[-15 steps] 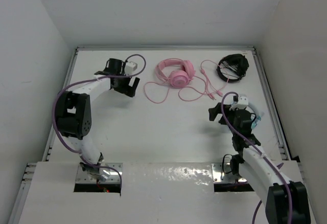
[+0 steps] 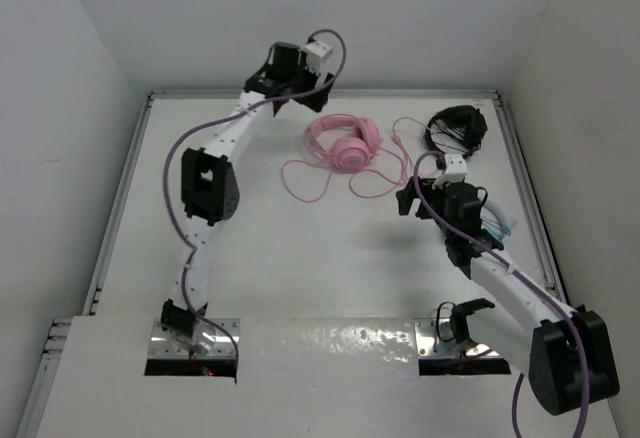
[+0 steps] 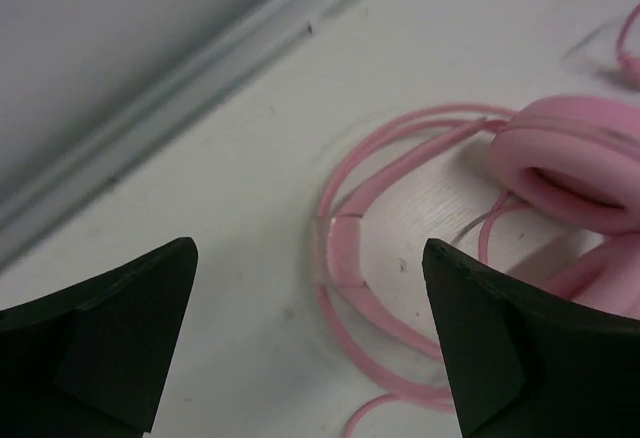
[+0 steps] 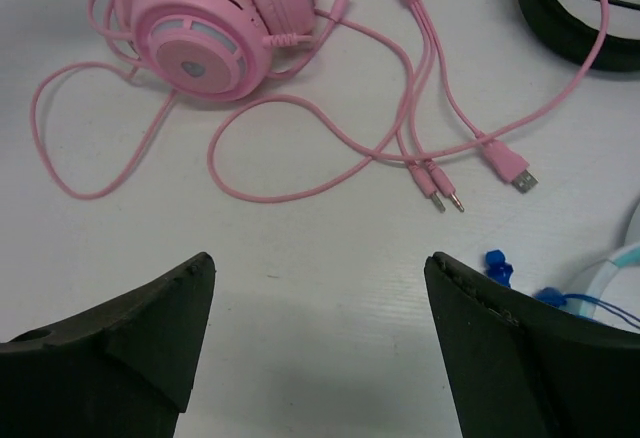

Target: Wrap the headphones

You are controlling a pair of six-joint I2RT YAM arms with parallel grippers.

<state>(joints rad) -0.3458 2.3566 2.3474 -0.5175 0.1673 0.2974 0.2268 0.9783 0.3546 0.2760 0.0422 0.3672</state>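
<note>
The pink headphones [image 2: 345,143] lie at the back middle of the table, with their thin pink cable [image 2: 300,180] looped loosely in front and to the right. My left gripper [image 2: 310,98] is open and empty, hovering just behind them; in the left wrist view the headband [image 3: 345,248] lies between my open fingers [image 3: 130,338] and an earcup [image 3: 575,163] is to the right. My right gripper [image 2: 408,201] is open and empty, in front of the cable's end. The right wrist view shows the headphones [image 4: 195,28], the cable [image 4: 300,148] and its plugs [image 4: 440,186] ahead of the right gripper [image 4: 318,258].
Black headphones [image 2: 458,126] with a black cable lie at the back right; the pink cable runs up against them [image 4: 590,18]. Small blue pieces [image 4: 497,266] and a white-and-blue ring [image 4: 610,263] lie by my right gripper. The raised table rim [image 3: 150,118] runs close behind the left gripper.
My left arm has swung from the back left to the back edge, just behind the pink headphones. My right gripper has moved up and left towards the cable's end.
</note>
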